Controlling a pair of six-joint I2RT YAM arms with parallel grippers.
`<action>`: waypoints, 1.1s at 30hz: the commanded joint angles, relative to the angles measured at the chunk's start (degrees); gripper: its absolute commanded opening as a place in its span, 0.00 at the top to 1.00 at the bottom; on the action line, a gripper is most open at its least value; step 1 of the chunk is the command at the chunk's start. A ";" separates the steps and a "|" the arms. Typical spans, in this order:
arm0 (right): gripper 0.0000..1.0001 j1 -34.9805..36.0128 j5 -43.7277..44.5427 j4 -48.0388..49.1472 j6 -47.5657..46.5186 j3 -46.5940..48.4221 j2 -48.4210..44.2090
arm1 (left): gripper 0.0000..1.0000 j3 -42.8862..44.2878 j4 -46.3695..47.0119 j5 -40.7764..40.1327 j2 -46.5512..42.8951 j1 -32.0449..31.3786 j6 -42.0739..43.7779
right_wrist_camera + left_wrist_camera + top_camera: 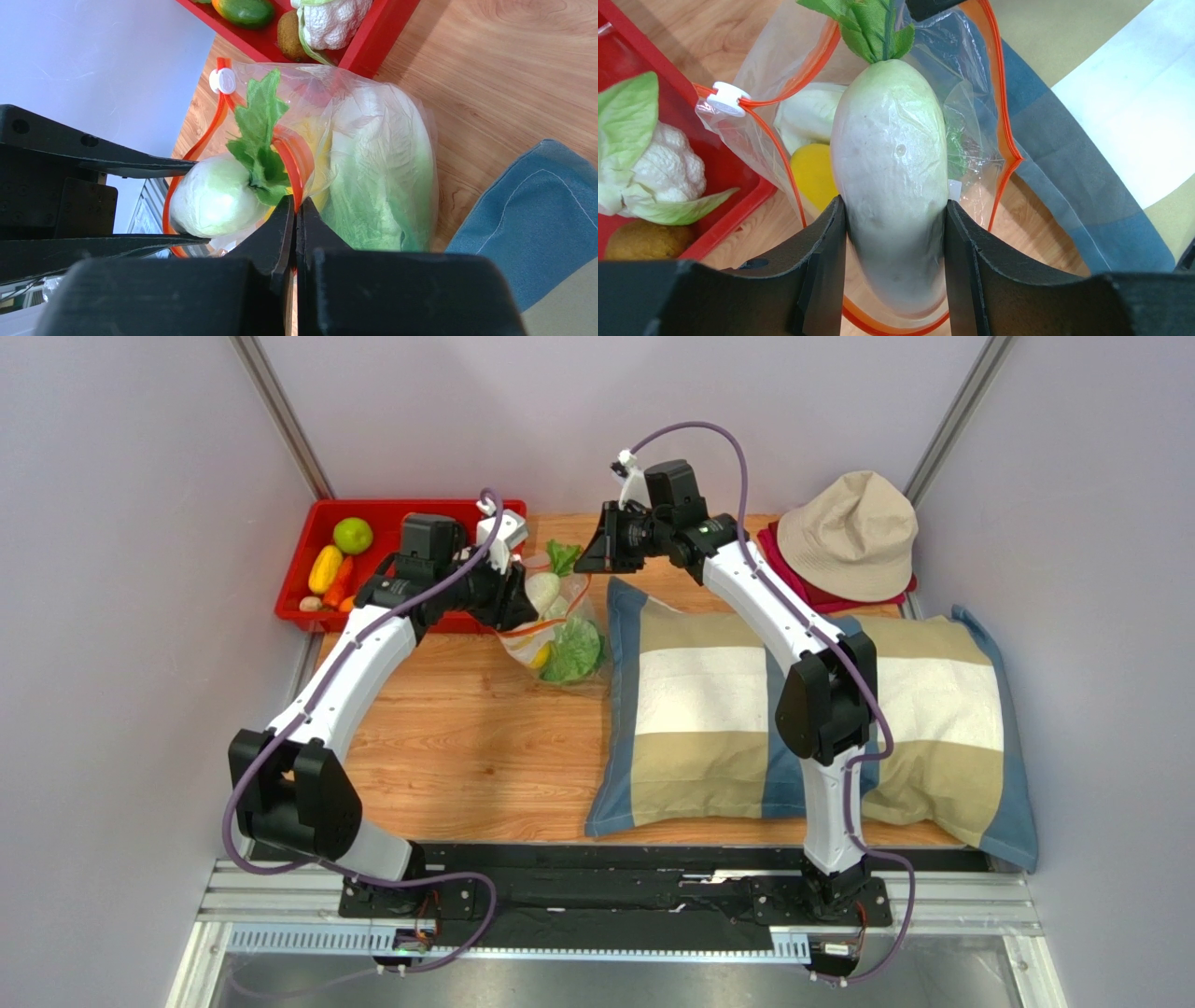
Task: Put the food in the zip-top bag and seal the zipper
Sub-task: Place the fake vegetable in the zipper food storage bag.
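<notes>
1. The left jaws are clamped on the sides of a white radish (889,140) with green leaves, held at the open mouth of the zip-top bag (568,637). In both wrist views the orange-red zipper (1001,105) loops around the radish
2. The right jaws are pressed together on the bag's rim, pinching the zipper strip just beside the radish leaves (260,133)
3. The bag lies on the wooden surface (463,742), between the red tray (407,508) and the checked pillow (687,714) and just beside both. Its white slider tab (728,98) sits at the tray-side end of the zipper
4. Already inside the bag are 2 pieces: a leafy cabbage with a pale white base, and a yellow piece
5. The tray holds a cauliflower (664,168), a brown piece (640,241), a green fruit (352,535) and a yellow pepper (324,567)
6. A beige hat (852,532) rests on something red behind the pillow, well apart from the bag
7. A small white patch (955,189) shows through the plastic beside the radish; any print on it is too small to read
</notes>
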 commanded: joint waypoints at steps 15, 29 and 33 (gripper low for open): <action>1.00 0.13 -1.78 5.14 -0.68 -1.27 -2.13 | 1.00 16.64 -17.13 5.69 10.42 -0.54 11.23; 1.00 0.49 -3.09 6.11 0.81 -3.02 -2.65 | 1.00 31.83 -20.56 -4.24 19.55 -0.10 -8.21; 1.00 1.27 -3.63 7.51 2.04 -3.81 -2.83 | 0.95 31.32 -17.39 -3.97 20.87 -0.81 -16.87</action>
